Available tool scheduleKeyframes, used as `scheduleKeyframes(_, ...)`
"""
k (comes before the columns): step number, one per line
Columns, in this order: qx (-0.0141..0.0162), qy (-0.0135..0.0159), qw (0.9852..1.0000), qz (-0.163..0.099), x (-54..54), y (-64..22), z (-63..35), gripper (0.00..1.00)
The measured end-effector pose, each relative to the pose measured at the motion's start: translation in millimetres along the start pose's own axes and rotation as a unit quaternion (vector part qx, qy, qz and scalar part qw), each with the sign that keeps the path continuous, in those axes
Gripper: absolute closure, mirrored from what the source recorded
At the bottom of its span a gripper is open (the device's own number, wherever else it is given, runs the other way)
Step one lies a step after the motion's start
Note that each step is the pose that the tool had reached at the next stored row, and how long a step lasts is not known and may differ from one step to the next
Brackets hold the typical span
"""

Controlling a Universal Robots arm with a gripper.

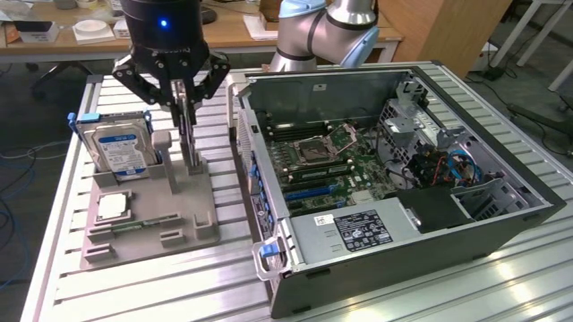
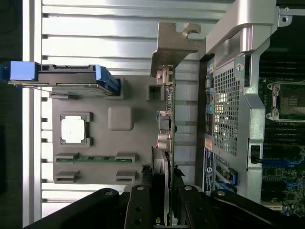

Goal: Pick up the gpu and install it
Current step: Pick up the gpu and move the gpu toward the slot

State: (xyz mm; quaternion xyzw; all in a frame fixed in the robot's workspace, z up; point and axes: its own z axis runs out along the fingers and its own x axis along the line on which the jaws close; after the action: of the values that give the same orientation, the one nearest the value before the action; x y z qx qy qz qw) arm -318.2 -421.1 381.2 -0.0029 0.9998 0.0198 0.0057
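My pincer (image 1: 182, 100) is narrowed onto the top edge of the thin dark gpu card (image 1: 188, 141). The card hangs edge-on above the grey plastic holder tray (image 1: 170, 194) on the desk (image 1: 134, 285), left of the open black computer case (image 1: 385, 268). Upright, it offers me both flat faces.

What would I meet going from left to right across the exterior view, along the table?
First the hard drive → the gpu, edge-on, gripped by the claw → the open computer case.
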Motion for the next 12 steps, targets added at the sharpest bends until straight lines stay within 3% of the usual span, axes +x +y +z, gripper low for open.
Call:
scheduleKeyframes(6,0.0004,0.0,1.0,0.0,-0.2,0.5,-12.3,0.74)
scheduleKeyframes(7,0.0032,-0.0001,1.0,0.0,-0.2,0.5,-12.5,0.74)
scheduleKeyframes(10,0.0153,0.0,0.9999,0.0,-0.2,0.5,-13.5,0.74)
scheduleKeyframes(12,0.0163,0.0,0.9999,0.0,-0.2,0.5,-13.7,0.74)
